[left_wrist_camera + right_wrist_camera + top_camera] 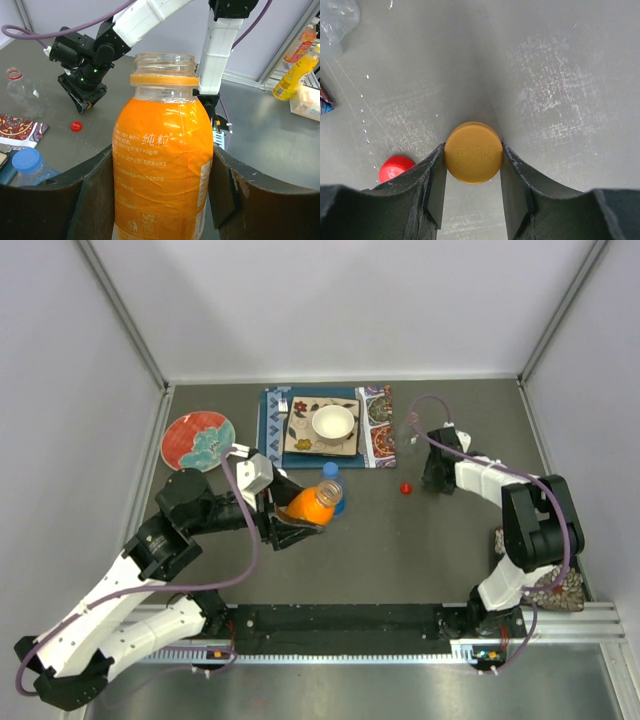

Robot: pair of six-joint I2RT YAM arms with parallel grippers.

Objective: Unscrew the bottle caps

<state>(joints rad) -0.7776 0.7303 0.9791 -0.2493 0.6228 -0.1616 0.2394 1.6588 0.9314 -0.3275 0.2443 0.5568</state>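
Grey tabletop [450, 540]; orange bottle [160, 165] label reads "纯粒".

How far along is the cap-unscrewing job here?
Done: the red cap lies loose on the table, and the orange bottle, clamped by the left gripper, has an open neck. In hand: the right gripper holds the orange cap. Left: the blue cap tops the blue bottle.
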